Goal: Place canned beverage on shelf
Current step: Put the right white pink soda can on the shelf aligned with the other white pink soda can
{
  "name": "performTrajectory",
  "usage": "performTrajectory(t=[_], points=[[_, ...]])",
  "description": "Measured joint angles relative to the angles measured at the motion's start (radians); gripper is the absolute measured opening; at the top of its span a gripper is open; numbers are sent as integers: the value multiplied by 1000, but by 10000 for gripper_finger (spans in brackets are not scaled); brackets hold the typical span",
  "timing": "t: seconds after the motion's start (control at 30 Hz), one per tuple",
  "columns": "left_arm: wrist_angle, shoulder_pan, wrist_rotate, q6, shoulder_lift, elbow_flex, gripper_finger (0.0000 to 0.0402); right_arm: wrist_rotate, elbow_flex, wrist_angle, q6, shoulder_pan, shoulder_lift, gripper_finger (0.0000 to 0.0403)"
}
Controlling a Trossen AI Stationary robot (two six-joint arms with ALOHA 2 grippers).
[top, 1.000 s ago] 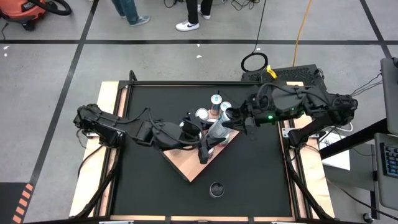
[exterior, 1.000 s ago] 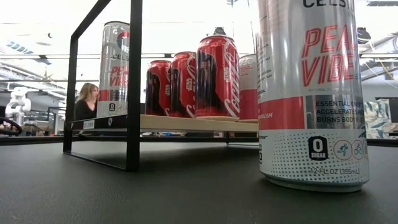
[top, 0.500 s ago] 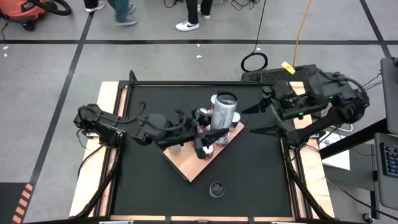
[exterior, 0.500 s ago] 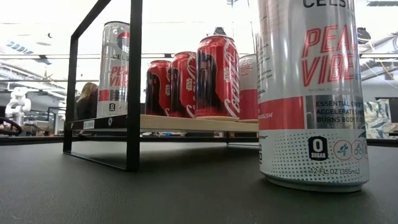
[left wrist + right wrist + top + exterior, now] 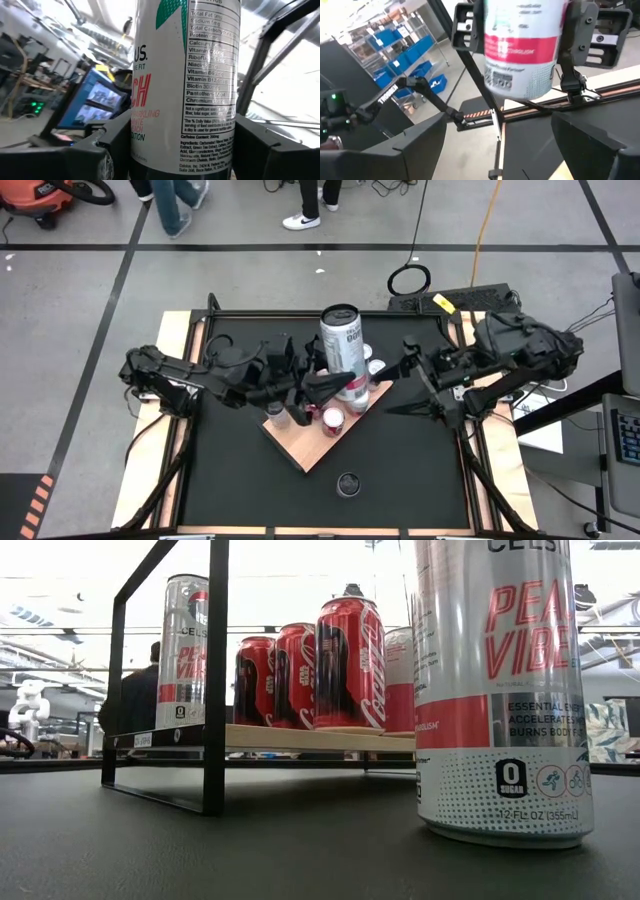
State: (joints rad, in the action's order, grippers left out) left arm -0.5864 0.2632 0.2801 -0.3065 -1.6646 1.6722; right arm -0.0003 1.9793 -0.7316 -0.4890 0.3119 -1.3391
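Raised since a second ago, the tall can (image 5: pixel 341 350) sits clamped in the left gripper (image 5: pixel 327 383) above the shelf (image 5: pixel 305 442) crowded with red cans (image 5: pixel 349 664), while the right gripper (image 5: pixel 408 365), jaws apart, has withdrawn beside it.

People's legs and a white shoe (image 5: pixel 300 221) show on the grey floor past the bench, far from the tool, with an orange cord (image 5: pixel 487 220), a black ring (image 5: pixel 409 279), a red vacuum (image 5: pixel 40 197), and blue bins (image 5: pixel 402 57) on racks.
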Motion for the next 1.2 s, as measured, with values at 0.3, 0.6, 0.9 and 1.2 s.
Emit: performTrajectory(t=[0.3, 0.6, 0.9, 1.2], points=[[-37, -1, -70, -1, 1, 0, 247, 2, 0, 66, -22, -32, -34, 339], [-36, -4, -69, -1, -12, 0, 247, -65, 0, 153, -4, -71, -63, 339], [-40, -4, -72, 2, -30, 0, 247, -206, 0, 200, -24, -98, -95, 337], [-37, -2, -96, 19, -31, 0, 247, -266, 0, 235, -19, -98, -133, 294]])
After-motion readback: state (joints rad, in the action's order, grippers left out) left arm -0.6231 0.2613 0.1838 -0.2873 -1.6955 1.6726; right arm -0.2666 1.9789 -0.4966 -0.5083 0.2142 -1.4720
